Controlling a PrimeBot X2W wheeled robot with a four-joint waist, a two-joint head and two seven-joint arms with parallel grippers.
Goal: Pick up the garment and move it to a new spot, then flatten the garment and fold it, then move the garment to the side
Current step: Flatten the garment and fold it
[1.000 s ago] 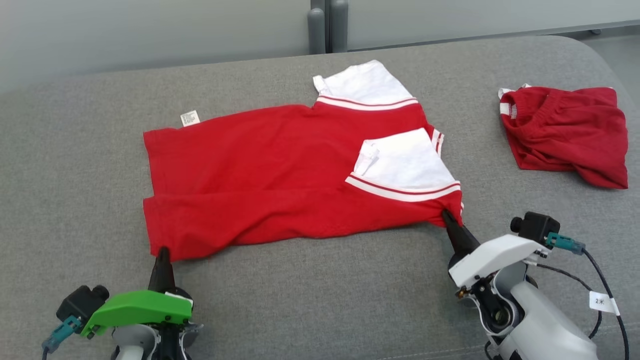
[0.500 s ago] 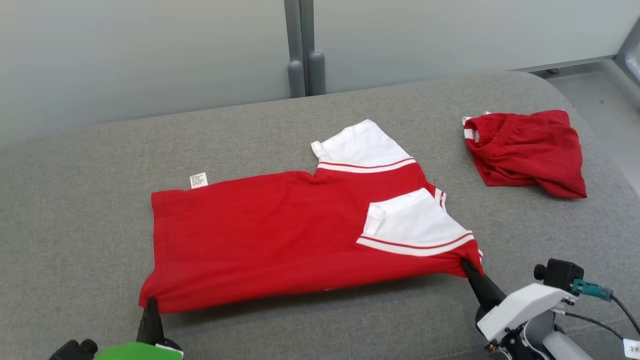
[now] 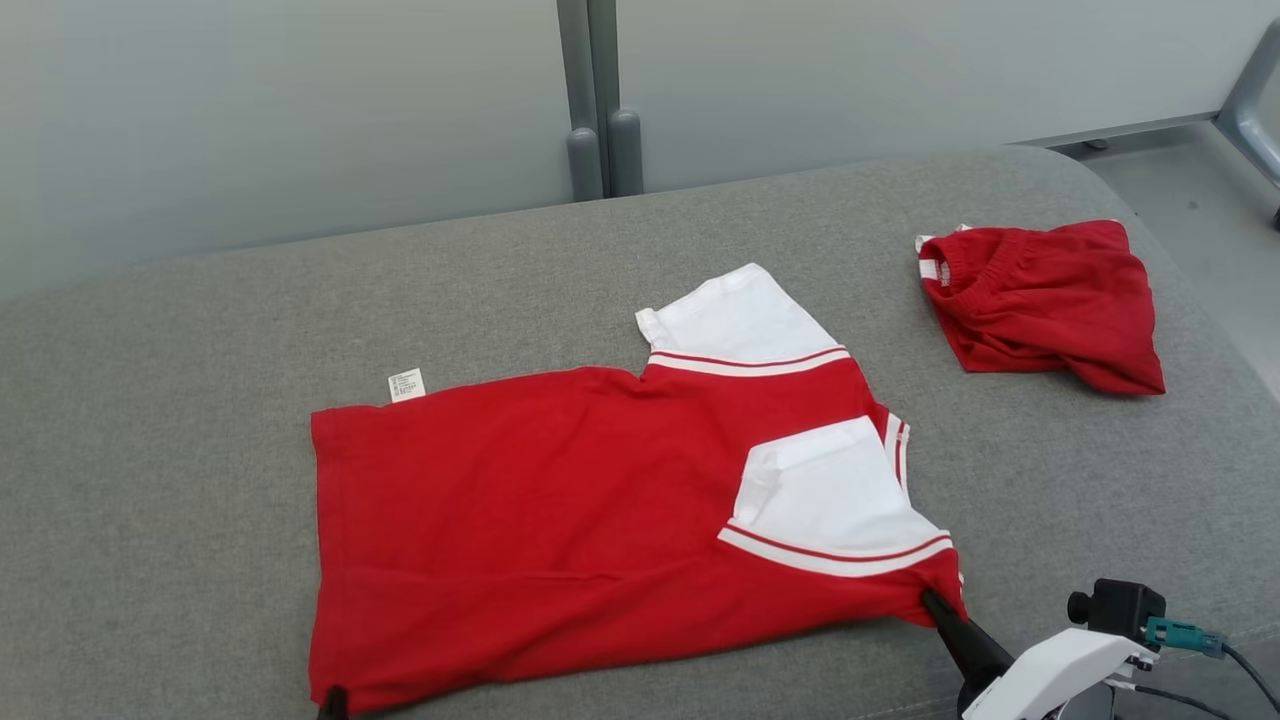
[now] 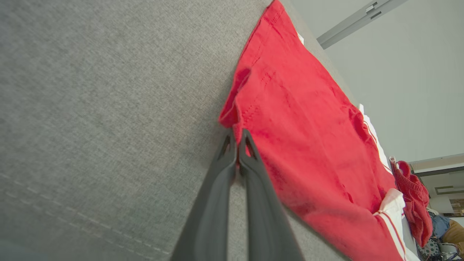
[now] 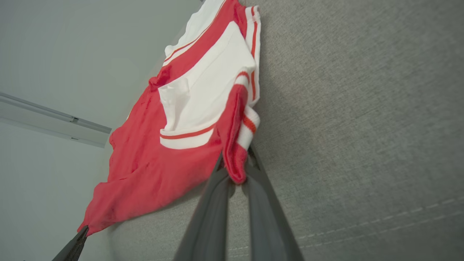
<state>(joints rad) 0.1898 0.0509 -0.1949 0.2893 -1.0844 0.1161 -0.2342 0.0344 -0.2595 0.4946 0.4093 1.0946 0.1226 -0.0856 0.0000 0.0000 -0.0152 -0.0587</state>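
Observation:
The garment (image 3: 560, 520) is a red T-shirt with white sleeves, lying folded lengthwise on the grey cushion (image 3: 200, 350). My left gripper (image 3: 332, 702) is at the bottom edge of the head view, shut on the near left hem corner. In the left wrist view the gripper (image 4: 237, 137) pinches the hem of the red shirt (image 4: 301, 145). My right gripper (image 3: 935, 605) is shut on the near right shoulder corner. In the right wrist view, red cloth from the shirt (image 5: 174, 156) bulges between the closed fingers of the gripper (image 5: 235, 170).
A crumpled pair of red shorts (image 3: 1040, 300) lies at the far right of the cushion. Grey posts (image 3: 595, 150) and a pale wall stand behind the cushion. Its right end rounds off toward bare floor (image 3: 1200, 200).
Both grippers have drawn the shirt's near edge toward me, and the wrinkled left side now lies smooth. The head camera has also shifted, so the left gripper's green body has left the picture.

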